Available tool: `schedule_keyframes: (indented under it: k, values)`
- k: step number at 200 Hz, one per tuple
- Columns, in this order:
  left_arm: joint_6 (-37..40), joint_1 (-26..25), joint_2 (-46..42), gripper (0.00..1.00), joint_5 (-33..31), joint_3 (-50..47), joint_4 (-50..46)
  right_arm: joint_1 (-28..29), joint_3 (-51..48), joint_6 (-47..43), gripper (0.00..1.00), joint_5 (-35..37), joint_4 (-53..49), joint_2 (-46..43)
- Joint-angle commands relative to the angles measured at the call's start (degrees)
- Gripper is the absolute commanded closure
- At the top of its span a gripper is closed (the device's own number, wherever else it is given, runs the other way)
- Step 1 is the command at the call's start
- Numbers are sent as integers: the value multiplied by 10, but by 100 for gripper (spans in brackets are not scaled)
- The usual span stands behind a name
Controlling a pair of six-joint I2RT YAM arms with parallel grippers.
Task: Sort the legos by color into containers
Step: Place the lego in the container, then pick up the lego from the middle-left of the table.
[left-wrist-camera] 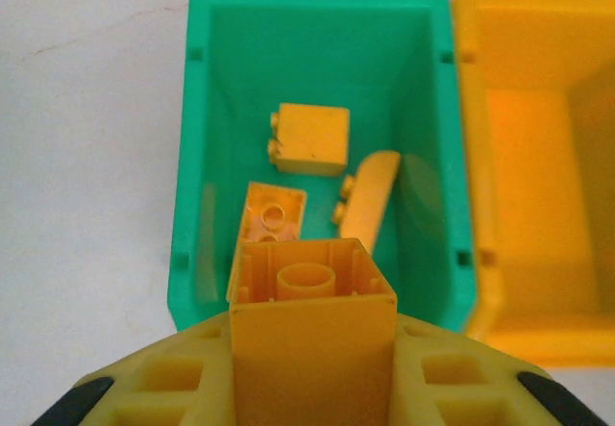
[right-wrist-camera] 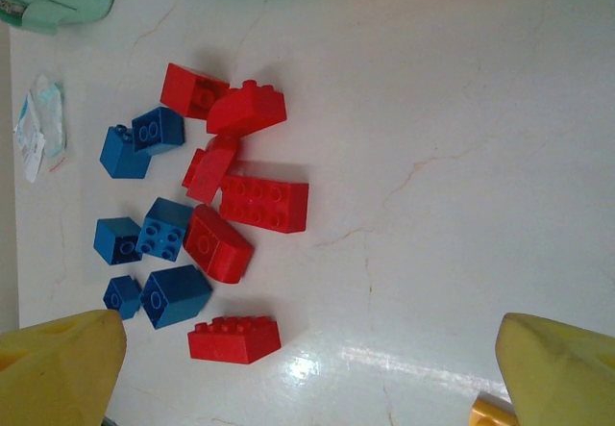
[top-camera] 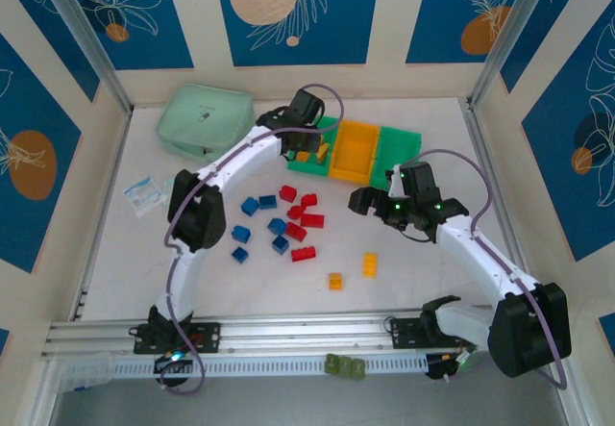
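Observation:
My left gripper (top-camera: 309, 140) hangs over the left green container (top-camera: 306, 164), shut on a yellow lego (left-wrist-camera: 312, 330) held above that bin's near end. Inside the green container (left-wrist-camera: 192, 166) lie three yellow legos (left-wrist-camera: 310, 139). The orange-yellow container (left-wrist-camera: 538, 157) adjoins it on the right, with another green one (top-camera: 397, 147) beyond. My right gripper (top-camera: 373, 201) is open above the table right of the pile; nothing lies between its fingers (right-wrist-camera: 58, 368). Several red legos (right-wrist-camera: 264, 200) and blue legos (right-wrist-camera: 175, 296) lie clustered on the table. Two yellow legos (top-camera: 370, 264) sit apart near the front.
A mint-green soft case (top-camera: 205, 118) lies at the back left beside the containers. A small paper packet (top-camera: 144, 195) sits at the left. Olive-green blocks (top-camera: 344, 366) rest on the metal rail (top-camera: 288, 335) along the near edge. Walls close the table's sides.

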Motion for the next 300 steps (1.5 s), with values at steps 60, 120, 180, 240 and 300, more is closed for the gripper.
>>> schedule_keyframes:
  k: [60,120,180,240,300]
  values:
    - [13,3,40,51,-10,65,-12,8,32,10,1,4,6,39]
    - [-8,1,-48,47,57,-22,-10,9,35,7,1,7,-7,43]
    - [-80,-49,-194,44,125,-246,47,8,34,-4,1,21,-67,17]
    - [-196,-153,-290,43,124,-397,42,8,-2,-2,1,17,-132,-42]
    - [-232,-236,-285,43,126,-426,-24,-1,-66,26,1,11,-174,-116]
